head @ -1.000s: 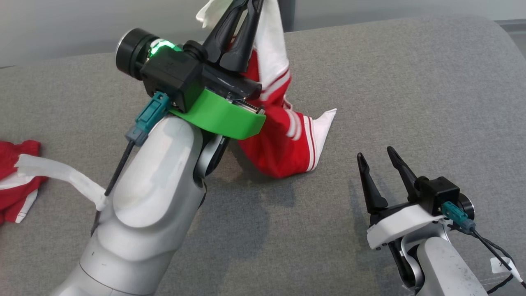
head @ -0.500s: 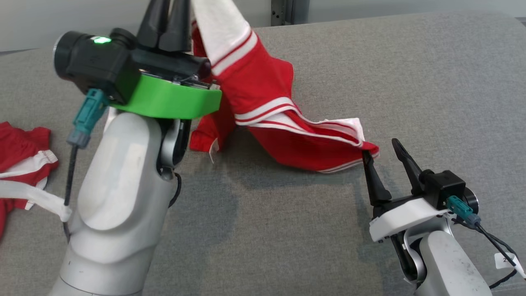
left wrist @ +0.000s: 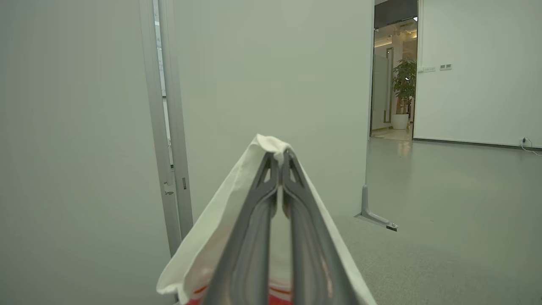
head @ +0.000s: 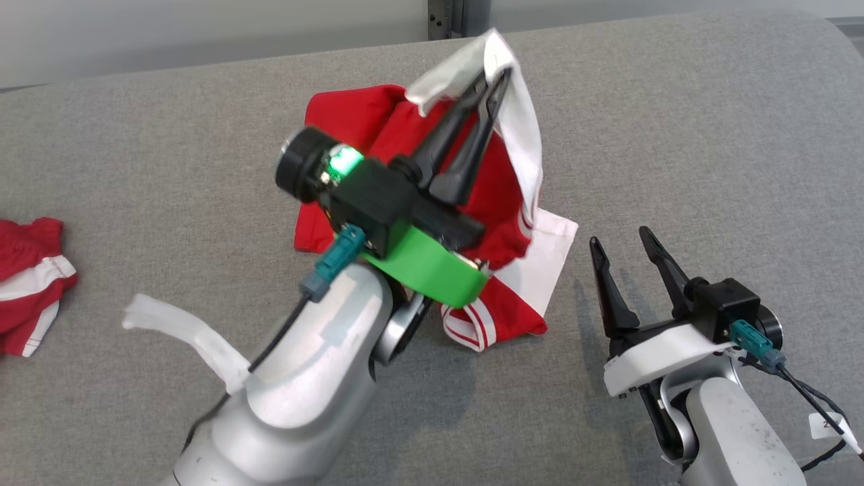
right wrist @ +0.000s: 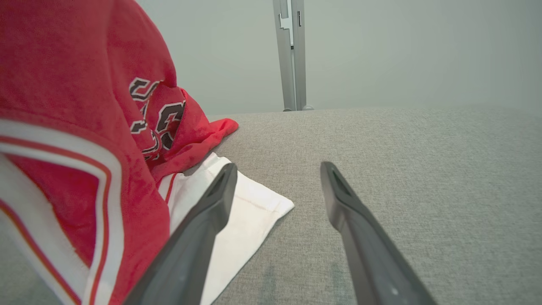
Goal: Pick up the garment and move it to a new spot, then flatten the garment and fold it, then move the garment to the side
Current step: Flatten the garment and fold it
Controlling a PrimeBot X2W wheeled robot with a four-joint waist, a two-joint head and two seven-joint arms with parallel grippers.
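The garment [head: 496,202] is a red and white shirt with striped trim, bunched up on the grey surface [head: 709,135] at mid-table. My left gripper [head: 496,77] is shut on its white edge and holds that part raised, the rest draping down to the surface. In the left wrist view the white cloth [left wrist: 220,228] wraps over the closed fingertips. My right gripper [head: 617,236] stands open just right of the garment's white corner [head: 557,233], with nothing between its fingers. The right wrist view shows the garment [right wrist: 84,127] to the left of the open fingers.
A second red and white garment [head: 30,290] lies at the left edge of the surface. A metal post [head: 451,17] stands behind the far edge. Bare grey surface extends to the right and along the front.
My left gripper has swung right and lower with the garment, which now sits bunched in a heap instead of stretched out. The right gripper has stayed open in nearly the same place.
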